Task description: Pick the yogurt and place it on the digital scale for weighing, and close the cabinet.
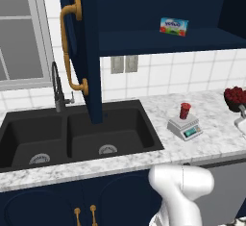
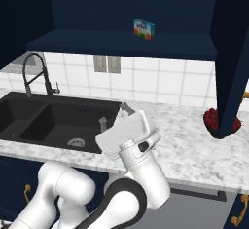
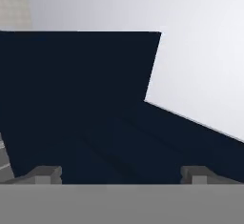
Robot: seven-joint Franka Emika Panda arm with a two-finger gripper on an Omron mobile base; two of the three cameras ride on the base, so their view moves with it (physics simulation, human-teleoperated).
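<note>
1. My gripper [image 3: 119,173] has its two finger tips set wide apart at the bottom of the hand view, with nothing between them.
2. Hand view looks onto a dark navy panel of the cabinet [image 3: 81,104], pale wall beyond its upper right edge.
3. The yogurt [image 1: 185,110] stands upright on the digital scale [image 1: 184,126], touching its platform.
4. The scale sits on the marble counter [image 1: 211,136], right of the black double sink [image 1: 72,136], teal display facing front.
5. The cabinet doors stand open: the left door [image 1: 89,52] hangs out over the sink edge in the left base view, its curved brass handle [image 1: 72,49] facing left.
6. The right door [image 2: 231,52] juts forward in the right base view, partly covering a bowl of red fruit [image 2: 211,120] on the counter.
7. A blue-green carton [image 1: 174,26] with red print sits on the cabinet shelf, upright, well above the scale.
8. A dark faucet [image 1: 57,88] rises behind the sink, left of the open left door.
9. In the right base view my arm's white wrist [image 2: 129,135] is over the counter's front edge, right of the sink.
</note>
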